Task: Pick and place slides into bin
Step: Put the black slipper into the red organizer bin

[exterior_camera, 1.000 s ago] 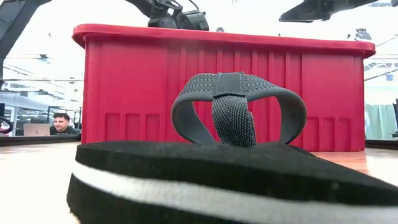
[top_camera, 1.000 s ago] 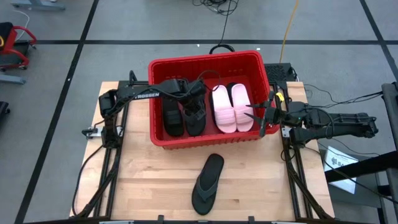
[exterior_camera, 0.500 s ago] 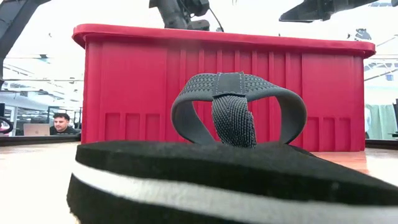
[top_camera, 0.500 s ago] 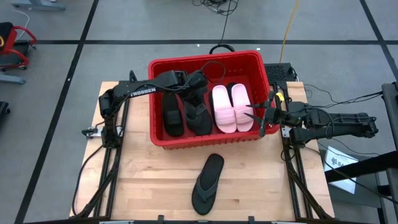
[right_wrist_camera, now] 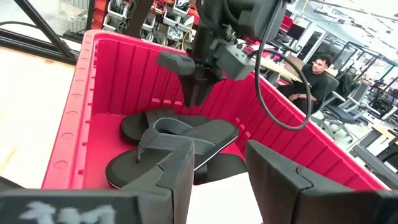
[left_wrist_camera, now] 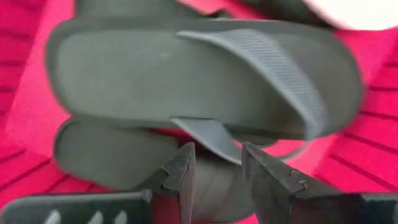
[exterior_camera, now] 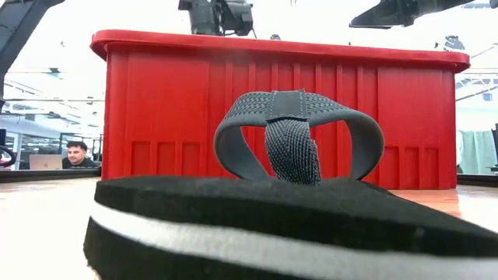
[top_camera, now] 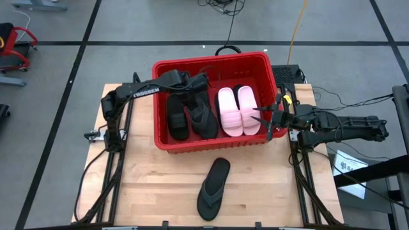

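**One flip-flop left outside the bin**

The left gripper (top_camera: 203, 79) hangs over the red bin (top_camera: 211, 145), fingers apart and empty above a black flip-flop (top_camera: 203, 119) lying beside the pink pair (top_camera: 238, 111). The right gripper (top_camera: 265, 119) waits at the bin's edge, fingers apart. Another flip-flop (top_camera: 213, 188) sits on the counter (top_camera: 147, 185) — likely next. The left arm reads "TROSSEN".

Flip-flop (top_camera: 213, 188) outside red bin (top_camera: 258, 66) (flat).

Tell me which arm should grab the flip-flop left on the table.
Probably right. The right gripper hangs open and empty at the bin's right rim, while the left gripper is deep over the bin. The flip-flop lies about midway in front.
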### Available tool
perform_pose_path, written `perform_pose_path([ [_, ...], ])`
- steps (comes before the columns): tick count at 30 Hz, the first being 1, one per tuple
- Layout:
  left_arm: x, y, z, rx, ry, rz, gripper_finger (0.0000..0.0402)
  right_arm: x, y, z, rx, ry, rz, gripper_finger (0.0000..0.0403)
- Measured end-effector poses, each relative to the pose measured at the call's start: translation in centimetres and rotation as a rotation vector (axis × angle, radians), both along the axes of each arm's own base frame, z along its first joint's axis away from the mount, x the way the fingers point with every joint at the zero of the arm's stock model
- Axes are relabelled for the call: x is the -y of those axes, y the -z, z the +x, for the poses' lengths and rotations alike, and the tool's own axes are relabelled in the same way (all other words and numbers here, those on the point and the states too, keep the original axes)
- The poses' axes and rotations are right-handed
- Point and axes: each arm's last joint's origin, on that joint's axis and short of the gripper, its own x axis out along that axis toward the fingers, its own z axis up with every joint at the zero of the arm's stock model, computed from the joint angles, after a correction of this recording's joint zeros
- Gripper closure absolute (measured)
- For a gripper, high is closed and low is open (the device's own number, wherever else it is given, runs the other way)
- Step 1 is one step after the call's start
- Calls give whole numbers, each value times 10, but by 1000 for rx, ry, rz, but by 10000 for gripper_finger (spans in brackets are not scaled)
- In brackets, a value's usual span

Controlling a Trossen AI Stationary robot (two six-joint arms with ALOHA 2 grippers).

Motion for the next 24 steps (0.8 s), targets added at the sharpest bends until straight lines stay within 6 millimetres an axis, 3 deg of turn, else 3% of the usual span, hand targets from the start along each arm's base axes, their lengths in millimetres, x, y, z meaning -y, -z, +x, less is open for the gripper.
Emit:
perform_pose_path([
  [9,-32,20,-20,-110,-151,50,277,0,0,0,-1,-1,-2,268],
  [15,-36,49,-31,-218,-152,27,277,0,0,0,-1,-1,-4,268],
  [24,-38,67,-27,-187,-102,87,277,0,0,0,-3,-2,-10,268],
])
